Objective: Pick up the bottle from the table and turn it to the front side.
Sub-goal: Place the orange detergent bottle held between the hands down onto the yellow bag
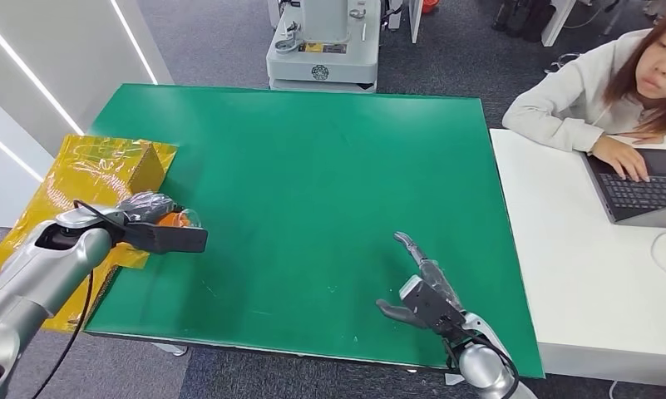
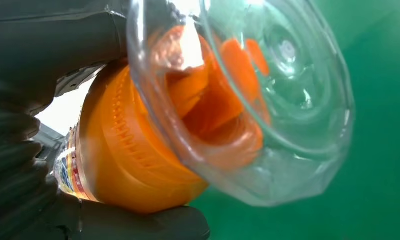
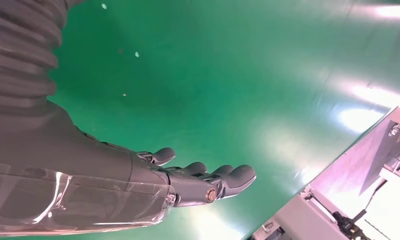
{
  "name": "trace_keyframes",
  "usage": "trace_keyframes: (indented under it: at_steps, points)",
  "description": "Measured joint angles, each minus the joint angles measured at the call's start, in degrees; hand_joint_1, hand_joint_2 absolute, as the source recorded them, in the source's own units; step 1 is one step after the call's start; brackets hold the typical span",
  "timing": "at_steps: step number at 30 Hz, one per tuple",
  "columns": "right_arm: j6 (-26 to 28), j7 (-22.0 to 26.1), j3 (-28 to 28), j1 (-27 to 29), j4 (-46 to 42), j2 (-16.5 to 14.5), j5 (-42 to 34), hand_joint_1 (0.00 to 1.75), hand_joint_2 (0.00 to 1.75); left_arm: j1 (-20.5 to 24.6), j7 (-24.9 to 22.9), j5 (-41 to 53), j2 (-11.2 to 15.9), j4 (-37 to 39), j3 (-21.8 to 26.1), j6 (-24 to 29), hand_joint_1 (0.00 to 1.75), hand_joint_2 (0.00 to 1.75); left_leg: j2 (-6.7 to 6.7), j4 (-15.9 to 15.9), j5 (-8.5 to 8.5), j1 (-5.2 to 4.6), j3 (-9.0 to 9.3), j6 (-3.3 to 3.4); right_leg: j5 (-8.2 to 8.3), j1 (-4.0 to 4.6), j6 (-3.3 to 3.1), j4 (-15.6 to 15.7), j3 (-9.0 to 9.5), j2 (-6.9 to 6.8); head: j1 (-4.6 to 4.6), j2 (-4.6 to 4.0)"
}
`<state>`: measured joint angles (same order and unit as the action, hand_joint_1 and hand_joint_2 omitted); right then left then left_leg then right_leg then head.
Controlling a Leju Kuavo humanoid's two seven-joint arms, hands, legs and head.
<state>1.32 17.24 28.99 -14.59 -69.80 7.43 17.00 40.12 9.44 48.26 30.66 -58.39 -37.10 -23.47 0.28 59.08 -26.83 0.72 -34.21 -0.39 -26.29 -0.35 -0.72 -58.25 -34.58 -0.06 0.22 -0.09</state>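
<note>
Holding the bottle (image 2: 188, 125) in its fingers, the left hand (image 1: 146, 218) hovered over the left edge of the green table (image 1: 313, 183), just beside the yellow wrapped box (image 1: 105, 170). In the left wrist view the bottle was an orange plastic one with a clear cap and a coloured label band, and the dark fingers (image 2: 43, 55) closed around its body from both sides. Its rounded clear end pointed away from the wrist toward the green surface, so I judged that its long axis ran roughly along the line of the hand, outward from the palm, and not upright. That clear end was the cap, not the base. In the head view only a small orange part (image 1: 178, 219) showed past the knuckles, toward the middle of the table. The right hand (image 1: 421, 291) was well apart from the bottle, near the robot's side of the table on the right, with its fingers spread and straight and nothing in them. The left hand was therefore the one that must do the turning. The picking up seemed done, and the turning to the front side probably remained: it would call for a rotation of the wrist about the bottle's long axis until the label faced forward. A person (image 1: 612, 91) sat at a white desk (image 1: 579, 274) to the right with a laptop (image 1: 645, 187).
</note>
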Motion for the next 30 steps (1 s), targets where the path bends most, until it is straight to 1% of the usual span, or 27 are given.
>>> trace_keyframes:
  at_steps: [1, 4, 5, 8, 12, 17, 23, 30]
  points:
    - [0.0, 0.0, 0.1, -0.3, 0.1, 0.0, 0.0, 0.0, 1.75, 0.1, -0.1, -0.7, 0.1, 0.0, -0.5, 0.0, 1.75, 1.75, 0.0, 0.0, 0.0, 0.0, 0.0, 0.0, 0.0, 0.0, 0.0, 0.0, 0.0, 0.0, 0.0, 0.0]
    - [-0.3, -0.2, 0.7, -1.5, 0.5, 0.0, 0.0, 0.0, 1.75, 0.5, 0.0, -2.3, 0.1, 0.8, -1.9, -0.1, 0.62, 1.75, 0.0, 0.0, 0.0, -0.01, 0.0, 0.0, 0.0, 0.0, 0.0, 0.0, 0.01, 0.0, 0.0, 0.0]
    - [-0.4, -0.2, 1.0, -2.0, 0.6, 0.0, -0.1, 0.0, 1.75, 0.8, 0.2, -2.8, 0.1, 1.4, -2.4, -0.1, 0.18, 1.75, 0.01, 0.0, 0.01, -0.01, 0.01, -0.01, 0.01, 0.0, 0.0, 0.0, 0.01, 0.0, 0.0, 0.0]
    - [-0.8, -0.3, 1.7, -3.2, 1.2, -0.3, -0.2, 0.0, 1.75, 1.1, 0.7, -4.0, -0.1, 3.8, -3.8, 0.6, 0.0, 1.75, 0.04, 0.0, 0.01, -0.01, 0.03, -0.01, 0.02, 0.0, -0.01, 0.0, 0.01, 0.02, 0.01, 0.0]
    - [-0.9, -0.4, 2.6, -4.0, 1.7, -0.4, -0.2, 0.0, 1.75, 0.9, 0.3, -4.0, -0.7, 7.3, -4.9, 3.7, 0.0, 1.75, 0.0, 0.0, 0.01, -0.01, 0.02, -0.01, 0.02, 0.0, -0.01, 0.0, 0.01, 0.0, -0.01, 0.0]
    - [-1.1, -0.7, 3.6, -4.7, 2.3, -0.5, -0.2, 0.0, 1.75, 0.2, -0.5, -3.3, -2.6, 11.2, -5.3, 7.3, 0.0, 1.75, 0.01, 0.0, 0.0, -0.03, 0.04, -0.01, 0.01, -0.01, -0.01, 0.0, 0.04, 0.0, 0.01, 0.0]
    - [-1.4, -1.1, 4.3, -5.1, 3.2, -0.6, -1.5, 0.0, 1.75, 0.6, -0.7, -1.9, -4.2, 14.8, -5.3, 8.8, 0.0, 1.75, 0.01, 0.0, -0.01, -0.07, 0.34, 0.0, -0.01, -0.03, 0.0, 0.0, 0.31, -0.01, 0.01, 0.0]
    - [-1.8, -1.1, 4.5, -5.1, 4.4, -0.5, -2.1, 0.0, 1.75, 1.0, -0.5, -1.4, -5.3, 16.8, -5.3, 10.2, 0.0, 1.75, 0.0, -0.1, 0.02, -0.07, 0.59, -0.04, -0.01, -0.03, -0.01, -0.1, 0.52, -0.01, 0.01, 0.0]
